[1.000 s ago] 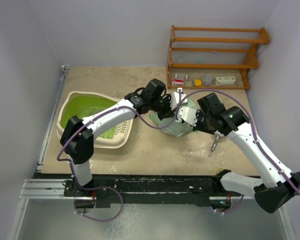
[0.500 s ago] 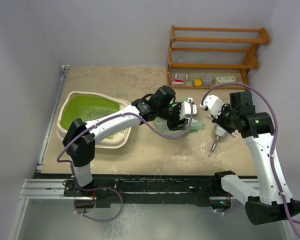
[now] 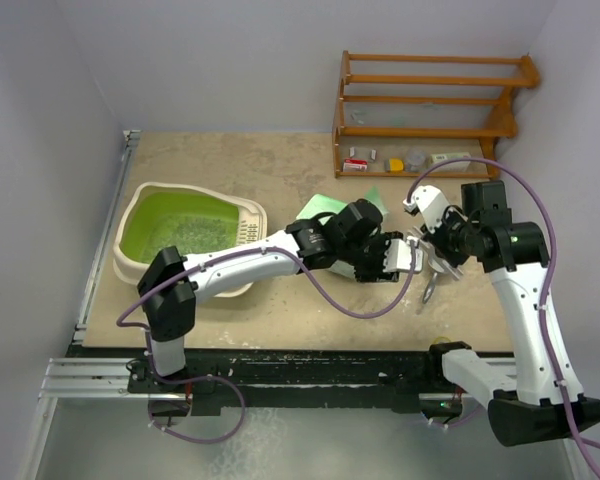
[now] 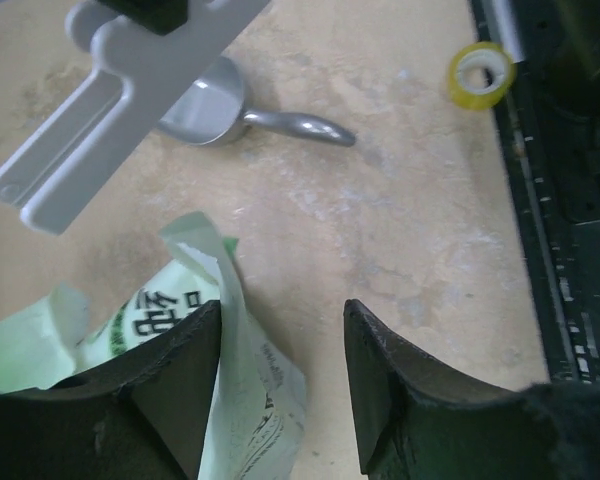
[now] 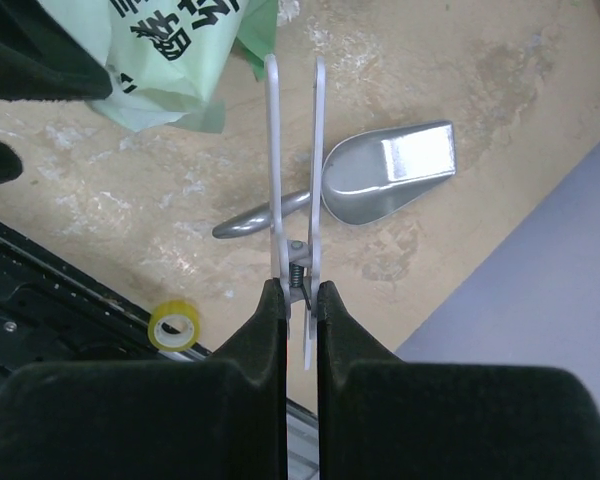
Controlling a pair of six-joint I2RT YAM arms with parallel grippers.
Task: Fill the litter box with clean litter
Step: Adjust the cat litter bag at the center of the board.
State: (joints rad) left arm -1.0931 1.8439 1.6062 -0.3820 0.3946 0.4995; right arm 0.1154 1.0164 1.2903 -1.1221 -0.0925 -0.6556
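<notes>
Top external: left end effector (image 4: 282, 312) outstretched rightward, agape; right end effector (image 5: 298, 290) pinching white clip (image 5: 317, 140)

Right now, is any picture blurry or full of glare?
Top view: soft, even light, sharp, faint shadows. Left wrist view: the left pincer is dark and soft-edged near the lens. Right wrist view: the scoop glints brightly; the clip in the right pincer is crisp.

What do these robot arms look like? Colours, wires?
The left arm and right arm are slim white links with bulky black joints. A purple cable loops along each. The left tool and right tool each have two black fingers.
</notes>
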